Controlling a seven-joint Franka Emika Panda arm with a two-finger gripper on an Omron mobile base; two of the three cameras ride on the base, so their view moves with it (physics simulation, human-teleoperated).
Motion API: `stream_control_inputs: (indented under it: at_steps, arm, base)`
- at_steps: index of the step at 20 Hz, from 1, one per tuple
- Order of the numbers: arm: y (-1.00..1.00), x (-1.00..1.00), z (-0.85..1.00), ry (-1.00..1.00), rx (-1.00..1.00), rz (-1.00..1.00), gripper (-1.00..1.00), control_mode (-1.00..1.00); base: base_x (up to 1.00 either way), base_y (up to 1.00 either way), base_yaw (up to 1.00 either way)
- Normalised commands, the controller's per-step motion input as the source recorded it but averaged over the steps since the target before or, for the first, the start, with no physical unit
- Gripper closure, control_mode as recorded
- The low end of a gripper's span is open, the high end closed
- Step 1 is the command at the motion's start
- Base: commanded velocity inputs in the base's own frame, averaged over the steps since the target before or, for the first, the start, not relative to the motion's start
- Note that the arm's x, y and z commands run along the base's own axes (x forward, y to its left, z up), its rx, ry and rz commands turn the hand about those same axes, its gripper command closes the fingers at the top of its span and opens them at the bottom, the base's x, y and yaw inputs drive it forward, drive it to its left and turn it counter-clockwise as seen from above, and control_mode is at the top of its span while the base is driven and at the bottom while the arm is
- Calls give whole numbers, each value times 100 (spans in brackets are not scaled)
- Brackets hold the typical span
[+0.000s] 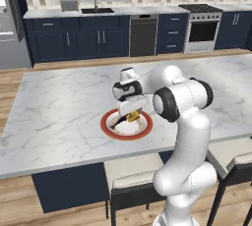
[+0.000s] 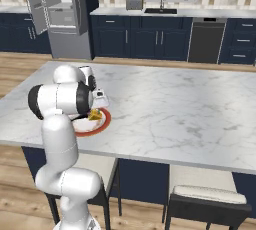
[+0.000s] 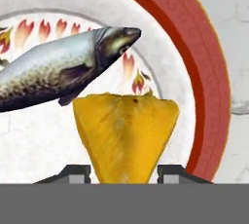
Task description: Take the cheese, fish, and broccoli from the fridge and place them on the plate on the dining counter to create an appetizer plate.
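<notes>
Yellow-orange, the cheese (image 3: 124, 135) is seen between the tips of the hand (image 3: 124, 172), low over the plate (image 3: 209, 72) on the counter (image 1: 64, 107); gripped or just freed cannot be told. The fish (image 3: 58, 74) lies on the plate beside it.

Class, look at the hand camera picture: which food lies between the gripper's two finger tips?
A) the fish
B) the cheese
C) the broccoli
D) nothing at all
B: the yellow-orange cheese wedge sits between the gripper tips, over the plate, with the fish beyond it.

fish (image 3: 58, 74) blocks only part of plate (image 3: 209, 72) (counter (image 1: 59, 107) free)
</notes>
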Motion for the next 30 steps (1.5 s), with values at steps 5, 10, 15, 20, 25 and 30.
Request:
stream_control_inputs:
  at_steps: [5,10,15,20,25,30]
  arm:
    - [0,-100,7,-1,0,0,-100,-100]
    - [-12,-100,72,-4,0,0,-100,-100]
    - [-41,-100,100,-8,0,0,-100,-100]
    - [-53,-100,100,-22,0,0,-100,-100]
    - [-48,-100,99,-33,0,0,-100,-100]
    - [-13,-100,70,-38,0,0,-100,-100]
  base:
    - [0,0,0]
    - [0,0,0]
    - [0,0,0]
    - [0,0,0]
    - [0,0,0]
    - [0,0,0]
